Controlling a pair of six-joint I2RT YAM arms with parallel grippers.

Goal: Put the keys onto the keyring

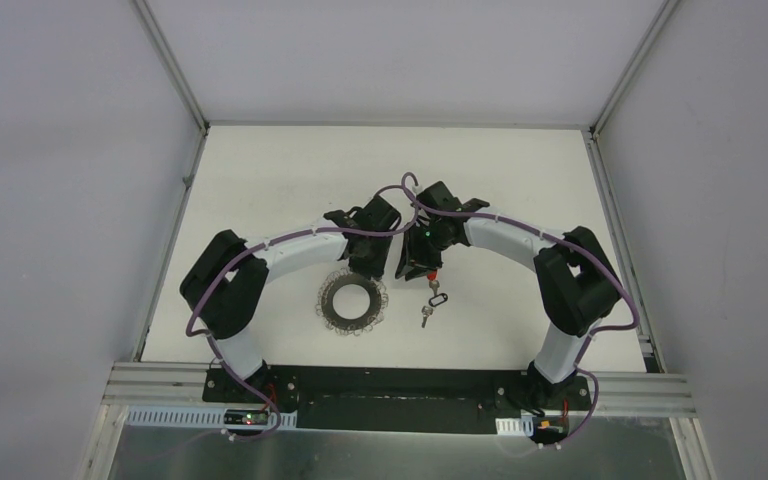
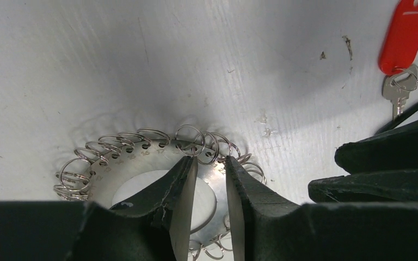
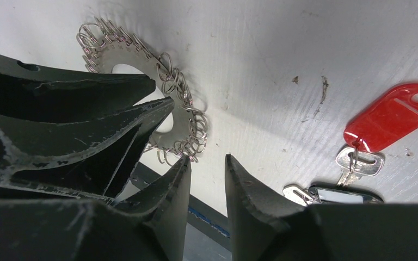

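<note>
Beside red-tagged keys [image 3: 386, 119], loop-fringed metal keyring [image 2: 106, 176]

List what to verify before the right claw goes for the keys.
1. Right claw open with nothing between its fingers: ok.
2. Keys visible and uncovered on the table: ok.
3. Right claw lined up over the keys: not ok; they lie off to one side in its wrist view.
4. Left claw at the keyring, fingers above the outer edge of its flat band: ok.
5. Left claw actually gripping the keyring: cannot tell.
6. Keys apart from the keyring, nothing tangled: ok.
</note>
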